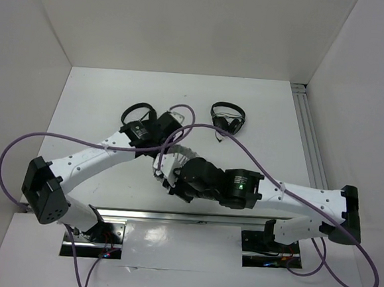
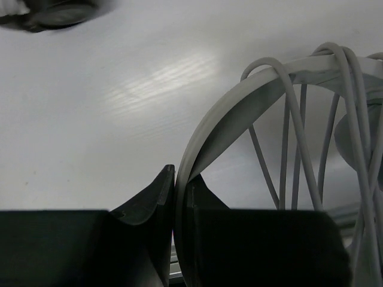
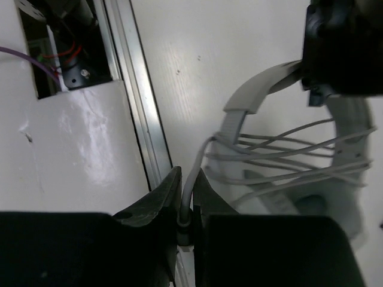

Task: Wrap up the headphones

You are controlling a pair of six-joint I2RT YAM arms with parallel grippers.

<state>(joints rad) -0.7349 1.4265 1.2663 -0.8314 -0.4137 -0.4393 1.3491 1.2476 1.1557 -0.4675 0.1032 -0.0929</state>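
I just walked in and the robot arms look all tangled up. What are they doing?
They are winding a cable around big white-grey headphones. The left arm has its jaws shut on the headband, holding it. The right arm pinches the thin grey cable in its jaws. Several loops already cross the headphones. Two small black headphones lie farther back.

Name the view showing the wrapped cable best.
Right wrist: the cable loops across the headband, one strand in the right gripper. Left wrist shows many strands, but only close up; in top external arms hide it.
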